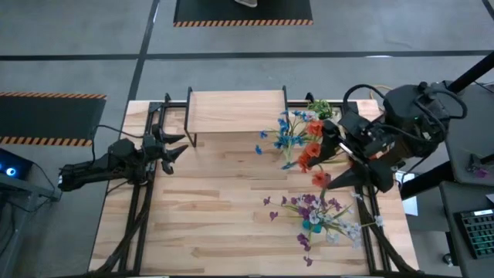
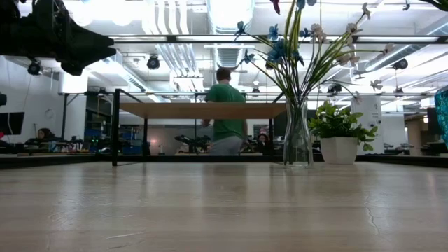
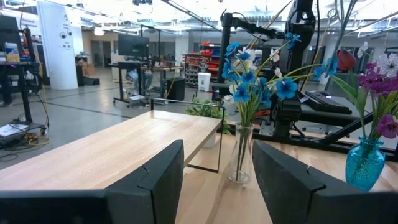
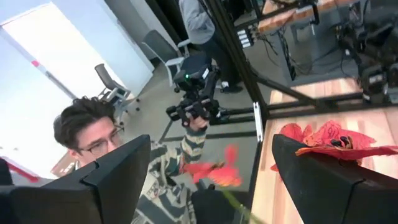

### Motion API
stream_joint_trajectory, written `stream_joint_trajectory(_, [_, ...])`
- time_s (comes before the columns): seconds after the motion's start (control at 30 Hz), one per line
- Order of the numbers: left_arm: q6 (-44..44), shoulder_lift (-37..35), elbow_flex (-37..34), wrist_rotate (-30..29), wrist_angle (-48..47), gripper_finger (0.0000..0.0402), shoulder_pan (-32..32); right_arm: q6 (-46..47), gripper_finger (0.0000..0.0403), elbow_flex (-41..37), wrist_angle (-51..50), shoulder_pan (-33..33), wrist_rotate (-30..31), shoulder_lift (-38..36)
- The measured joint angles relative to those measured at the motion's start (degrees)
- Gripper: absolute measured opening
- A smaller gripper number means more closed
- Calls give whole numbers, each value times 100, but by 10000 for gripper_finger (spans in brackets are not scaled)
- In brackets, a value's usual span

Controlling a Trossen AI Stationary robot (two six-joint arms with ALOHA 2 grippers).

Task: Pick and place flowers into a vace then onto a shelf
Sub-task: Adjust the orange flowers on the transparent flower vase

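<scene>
Right gripper [image 1: 345, 164] fingers spread, empty, beside orange fabric flowers [image 1: 310, 151]; grab stems low. Left gripper [image 1: 171, 148] parted, idle.

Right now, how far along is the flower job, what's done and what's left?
Done: blue flowers stand in a clear vase, purple ones in a teal vase. In hand: nothing; the right gripper hangs open by the orange flowers, the left gripper open near the shelf. Left: the shelf top is bare.
</scene>
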Motion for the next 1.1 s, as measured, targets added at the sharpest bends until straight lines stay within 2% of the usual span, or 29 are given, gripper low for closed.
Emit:
stream_joint_trajectory(0.33, [0,0,0,-2,-2,175,0,74,329,-2,-935,74,231,-56])
stream_joint_trajectory(0.47, [0,1,0,-2,-2,175,1,20,329,-15,-1101,80,753,-60])
stream_joint_trajectory(0.63, [0,2,0,0,-2,175,0,-265,329,-43,-1338,72,1679,-58])
stream_joint_trajectory(0.73, [0,2,0,0,-2,175,0,-355,329,-80,-1376,70,1973,-16])
stream_joint_trajectory(1.1, [0,0,0,0,-3,175,-1,-512,329,-127,-1404,70,2020,338])
